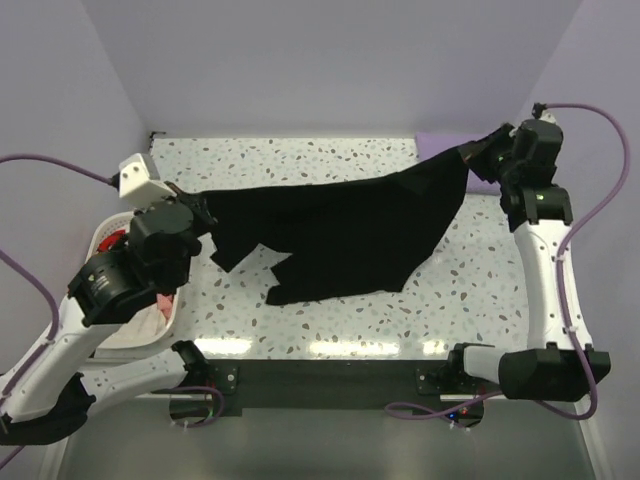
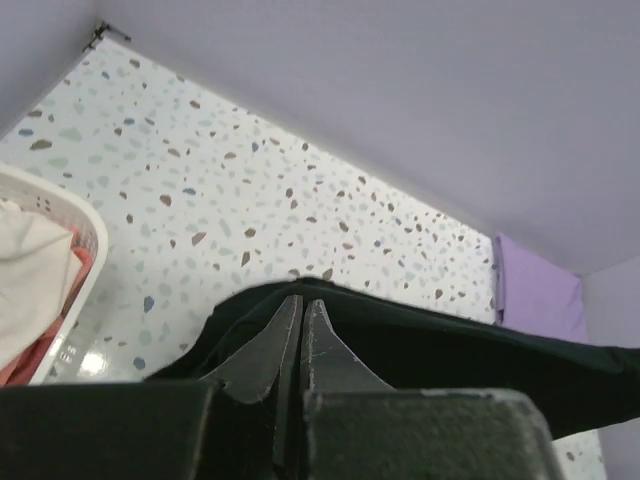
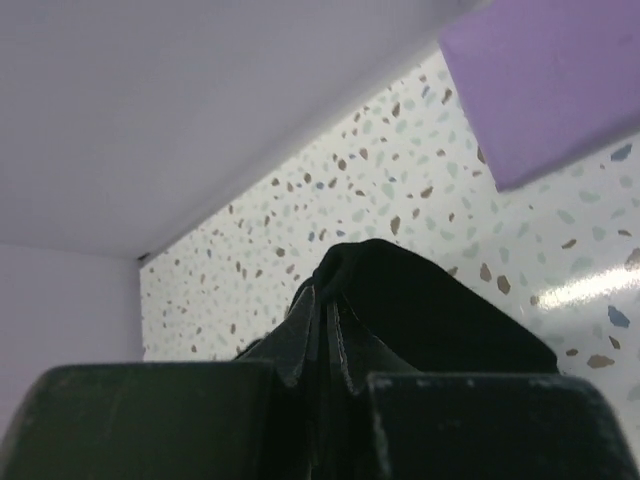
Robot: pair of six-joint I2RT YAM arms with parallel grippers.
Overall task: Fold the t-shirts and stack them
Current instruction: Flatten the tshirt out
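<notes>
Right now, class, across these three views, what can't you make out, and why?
1. Top view: contents of the basket, mostly hidden by the left arm.
2. Top view: the lavender t-shirt, mostly behind the black t-shirt and right arm.
3. Right wrist view: the same shirt, cut by the frame edges.
4. Wrist views: where on it the left end effector and right end effector pinch; bunched cloth hides that.

black t-shirt: plain black, no print, centre frame. lavender t-shirt: plain, upper right. bench: white terrazzo with brown, grey-blue and pale green flecks. basket, left edge: white plastic. white t-shirt inside it, red showing beside it. arms: white links, black joints. cables: purple. left pincer and right pincer: black. walls: pale lilac-grey.
</notes>
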